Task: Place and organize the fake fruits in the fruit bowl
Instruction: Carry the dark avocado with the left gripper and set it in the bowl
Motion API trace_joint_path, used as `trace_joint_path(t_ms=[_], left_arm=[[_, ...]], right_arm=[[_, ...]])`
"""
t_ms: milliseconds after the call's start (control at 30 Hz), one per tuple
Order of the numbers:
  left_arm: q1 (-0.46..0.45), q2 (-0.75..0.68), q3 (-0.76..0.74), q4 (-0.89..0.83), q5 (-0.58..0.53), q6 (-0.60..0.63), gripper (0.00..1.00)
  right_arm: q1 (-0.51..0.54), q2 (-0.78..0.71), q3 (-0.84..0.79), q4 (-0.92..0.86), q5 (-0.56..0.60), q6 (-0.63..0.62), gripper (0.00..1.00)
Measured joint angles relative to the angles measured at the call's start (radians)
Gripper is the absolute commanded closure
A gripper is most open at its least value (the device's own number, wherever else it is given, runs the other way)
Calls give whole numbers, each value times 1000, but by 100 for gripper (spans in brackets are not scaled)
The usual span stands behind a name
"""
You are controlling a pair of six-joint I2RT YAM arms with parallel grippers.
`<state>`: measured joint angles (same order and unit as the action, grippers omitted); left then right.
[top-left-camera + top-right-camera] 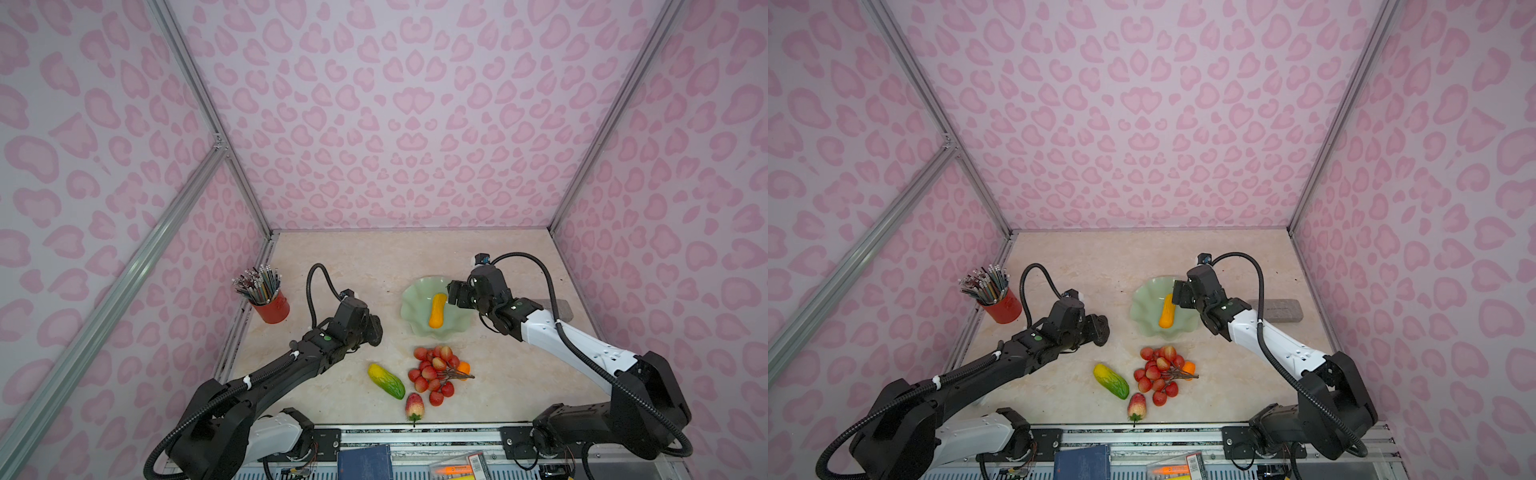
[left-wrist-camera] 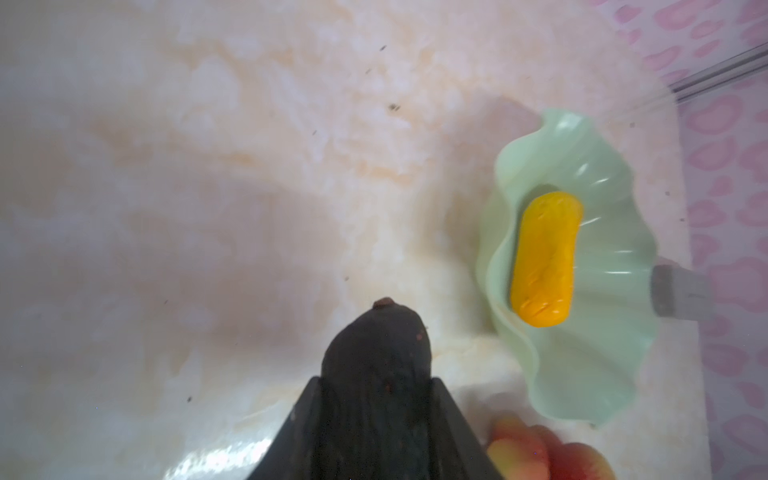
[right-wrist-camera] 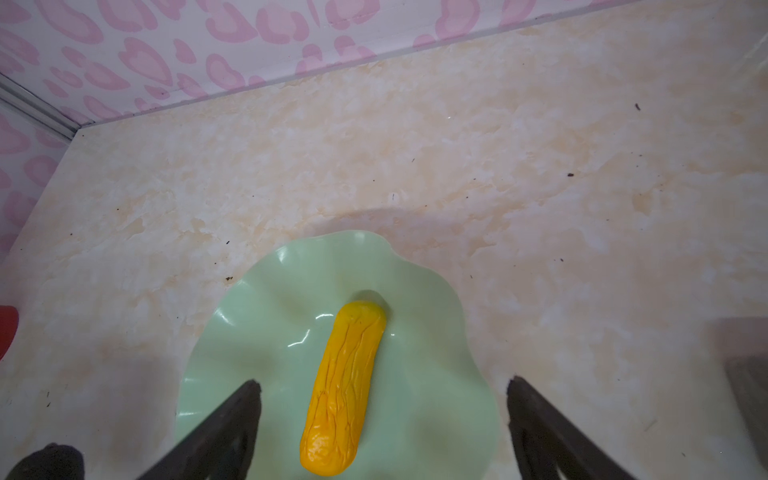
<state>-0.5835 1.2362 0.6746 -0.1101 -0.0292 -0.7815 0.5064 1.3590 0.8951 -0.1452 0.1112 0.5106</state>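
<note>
**Stock on the marble table: one fruit in the dish, one in a grip, four loose**

- Fruit bowl [image 1: 411,299]: pale mint, wavy rim, right of the table's [image 1: 353,257] middle. No marking is visible on it.
- Orange-yellow gourd [image 1: 437,309]: lies lengthwise in the bowl's hollow, its skin wrinkled in the right wrist view [image 3: 345,390].
- Right gripper [image 3: 384,384]: hangs over the bowl with its fingers spread wide, one on each side of the gourd and touching neither.
- Dark avocado [image 2: 376,353]: clamped between the narrowed fingers of the left gripper [image 2: 376,382], left of the bowl and apart from it. It clears the table.
- Ribbed yellow-green oblong [image 1: 385,380]: on the table at the front, lying at a slant.
- Red berry cluster [image 1: 434,372]: in front of the bowl, on brown twigs.
- Small orange ball [image 1: 464,368]: touching the cluster's right side.
- Strawberry [image 1: 414,407]: at the front edge, just beside the oblong.
- Red cup [image 1: 272,307]: full of pencils [image 1: 257,284], far left.
- Grey block [image 1: 1275,309]: right of the bowl, with dark print too small to read.
- Packet [image 1: 478,461]: off the table at the front, with a barcode label that is not legible.
</note>
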Motion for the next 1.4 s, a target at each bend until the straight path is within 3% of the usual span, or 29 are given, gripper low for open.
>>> trace_joint_path(t_ms=[133, 500, 733, 833, 967, 1033, 1233, 1400], left_arm=[[-45, 87, 159, -19, 14, 95, 68], [-129, 553, 656, -80, 36, 297, 68], [-144, 715, 754, -126, 28, 314, 68], [-143, 737, 756, -158, 16, 310, 65], [-143, 749, 762, -177, 0, 299, 40], [-143, 750, 767, -188, -3, 284, 33], [-144, 698, 760, -190, -5, 276, 29], [-144, 479, 703, -174, -39, 266, 28]], right_arm=[[-20, -68, -40, 14, 0, 2, 6], [-78, -356, -222, 67, 0, -9, 2], [-99, -440, -241, 40, 19, -18, 2], [-109, -443, -245, 33, 20, -17, 2], [-111, -435, -248, 37, 23, -18, 2], [-116, -417, -243, 35, 23, -18, 2], [-119, -369, -218, 27, 23, -24, 2], [-119, -326, -213, 23, 18, -25, 2]])
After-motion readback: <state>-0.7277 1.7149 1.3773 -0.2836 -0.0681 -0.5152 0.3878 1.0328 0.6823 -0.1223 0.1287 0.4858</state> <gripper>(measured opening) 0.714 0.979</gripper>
